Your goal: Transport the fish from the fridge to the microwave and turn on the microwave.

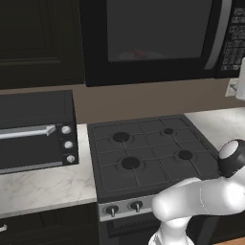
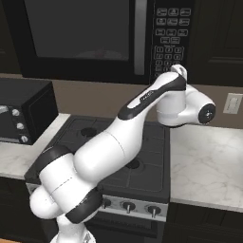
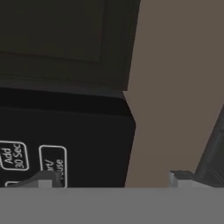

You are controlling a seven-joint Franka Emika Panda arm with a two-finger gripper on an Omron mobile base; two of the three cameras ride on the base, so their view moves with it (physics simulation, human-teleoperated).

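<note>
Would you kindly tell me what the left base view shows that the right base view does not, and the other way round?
Left base view: the right part of the toaster oven's front with part of its handle and three knobs, and a reddish shape, probably the fish, behind the microwave window.
Right base view: the arm stretched upward, its far end raised against the keypad.
Both: the microwave with its door shut, the four-burner stove and the marble counter.
</note>
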